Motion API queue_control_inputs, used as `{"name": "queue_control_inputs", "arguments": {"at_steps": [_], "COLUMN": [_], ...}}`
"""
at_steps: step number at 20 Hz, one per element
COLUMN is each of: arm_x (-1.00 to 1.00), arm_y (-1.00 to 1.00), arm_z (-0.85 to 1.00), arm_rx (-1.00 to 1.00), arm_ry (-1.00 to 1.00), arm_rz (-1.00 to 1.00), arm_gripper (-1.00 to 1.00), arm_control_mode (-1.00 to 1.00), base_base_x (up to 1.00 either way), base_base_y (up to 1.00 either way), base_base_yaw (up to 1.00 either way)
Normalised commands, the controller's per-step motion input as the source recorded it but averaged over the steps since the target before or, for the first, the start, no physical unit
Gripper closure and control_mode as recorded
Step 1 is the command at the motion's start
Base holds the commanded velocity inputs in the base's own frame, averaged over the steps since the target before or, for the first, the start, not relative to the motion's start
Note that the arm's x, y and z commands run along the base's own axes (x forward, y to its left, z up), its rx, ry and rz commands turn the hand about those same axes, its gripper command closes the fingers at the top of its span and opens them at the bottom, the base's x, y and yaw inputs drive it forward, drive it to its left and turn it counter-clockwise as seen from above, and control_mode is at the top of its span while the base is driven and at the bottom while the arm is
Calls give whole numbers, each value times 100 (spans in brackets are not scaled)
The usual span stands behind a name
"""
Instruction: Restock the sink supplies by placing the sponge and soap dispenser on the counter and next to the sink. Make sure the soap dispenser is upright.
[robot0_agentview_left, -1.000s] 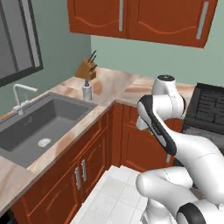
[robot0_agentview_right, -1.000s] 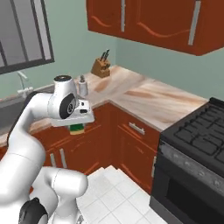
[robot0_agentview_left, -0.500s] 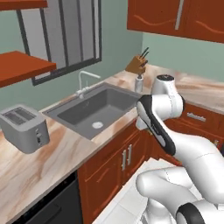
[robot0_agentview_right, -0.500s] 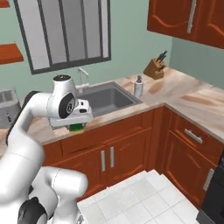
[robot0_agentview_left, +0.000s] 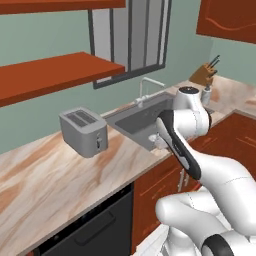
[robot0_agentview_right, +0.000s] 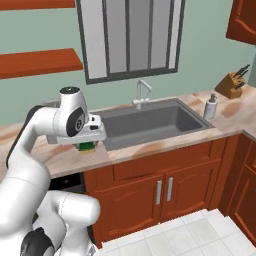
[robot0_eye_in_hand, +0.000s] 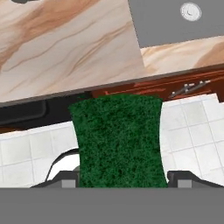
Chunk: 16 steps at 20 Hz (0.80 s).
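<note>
The base has swung round since a moment ago, bringing a toaster (robot0_agentview_left: 83, 131) into sight at left. The arm stands folded, its gripper (robot0_agentview_right: 88, 146) clamped on the sponge (robot0_agentview_right: 88, 147) over the floor short of the tabletop (robot0_agentview_right: 65, 157) edge, left of the sink (robot0_agentview_right: 150, 123). The soap dispenser (robot0_agentview_right: 210, 107) stands upright right of the basin, a knife block (robot0_agentview_right: 232, 84) beyond.

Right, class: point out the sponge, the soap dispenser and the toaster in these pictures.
sponge (robot0_eye_in_hand: 119, 140), hand view, middle of its green face.
soap dispenser (robot0_agentview_right: 210, 108), right base view, its whitish body.
toaster (robot0_agentview_left: 83, 133), left base view, its grey side.
</note>
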Motion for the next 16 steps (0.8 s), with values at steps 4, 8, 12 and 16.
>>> {"name": "queue_control_inputs", "arguments": {"at_steps": [4,8,12,16], "arm_x": [29,55,35,38], "arm_y": [0,0,3,20], "arm_z": [-4,-24,-40,-46], "arm_rx": [1,1,0,0], "arm_ry": [0,0,0,0], "arm_rz": [8,13,10,7], "arm_gripper": [100,100,100,100], "arm_control_mode": [-100,-100,-100,-100], "base_base_x": [22,0,0,0], "base_base_y": [12,0,0,0], "base_base_yaw": [12,0,0,0]}}
